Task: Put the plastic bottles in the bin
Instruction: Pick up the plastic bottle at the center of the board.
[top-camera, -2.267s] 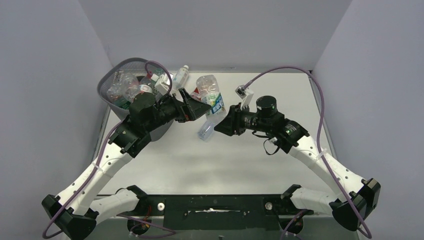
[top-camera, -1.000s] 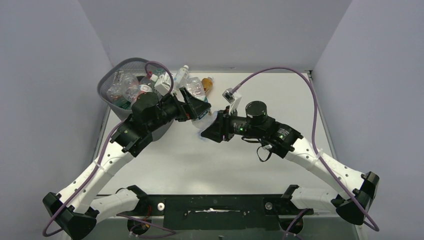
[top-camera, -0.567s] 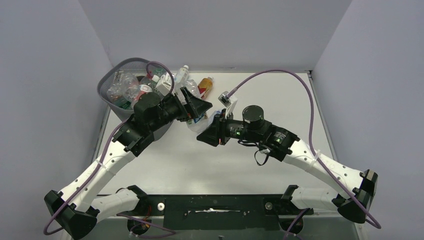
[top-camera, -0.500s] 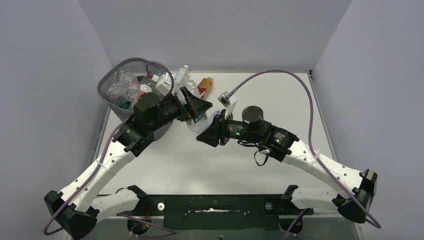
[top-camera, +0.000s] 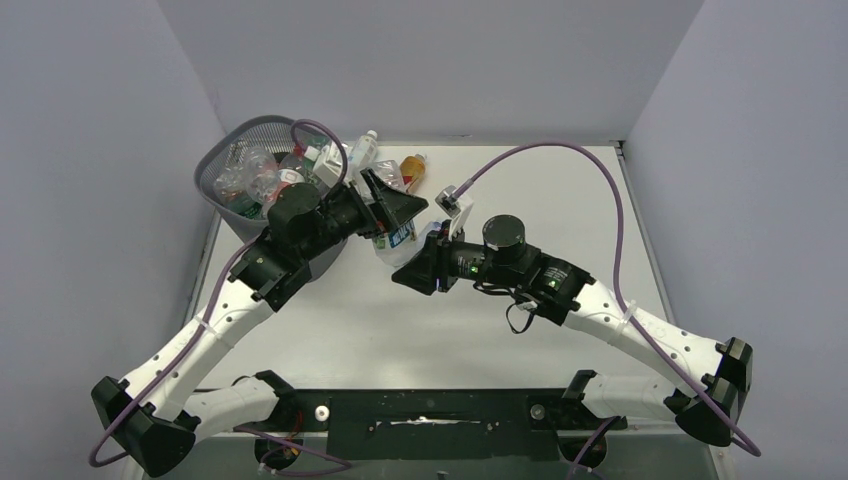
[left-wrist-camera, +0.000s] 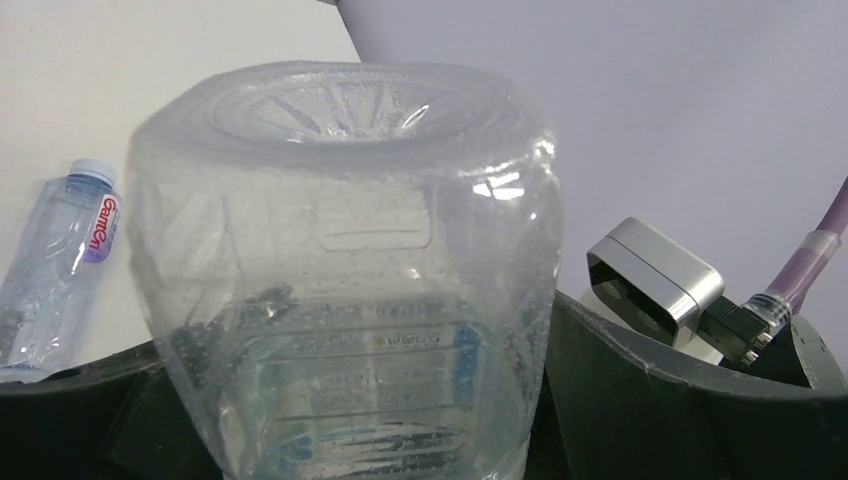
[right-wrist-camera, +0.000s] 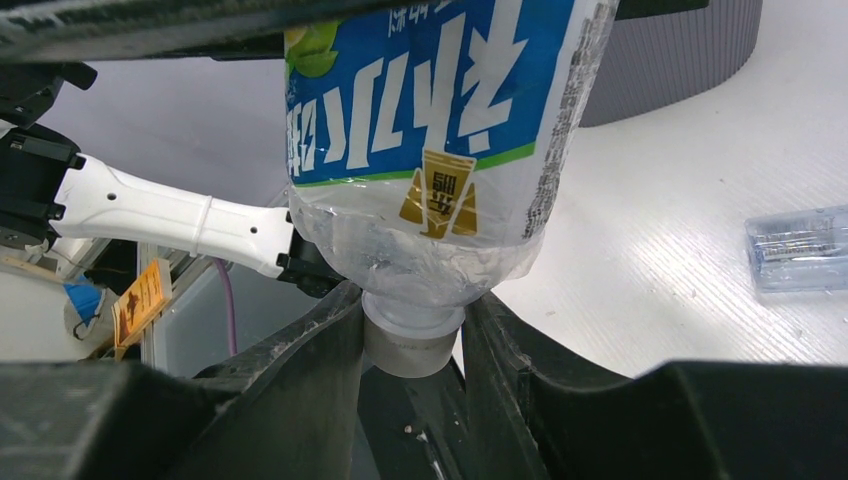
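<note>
The right hand (right-wrist-camera: 411, 318) is clamped tight on the cap of the clear bottle (right-wrist-camera: 430, 150), held above the tabletop (top-camera: 330, 320) beside the bin (top-camera: 222, 152); the left hand (top-camera: 397, 213), spread wide, has its body between its jaws.

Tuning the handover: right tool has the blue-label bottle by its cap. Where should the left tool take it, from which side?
Likely the wide body of the blue-label bottle, across its flanks, between label and base. The right tool is shut on the cap, so that end is taken, and the body sits between the left tool's wide-set jaws. Whether they press it yet is unclear.
</note>
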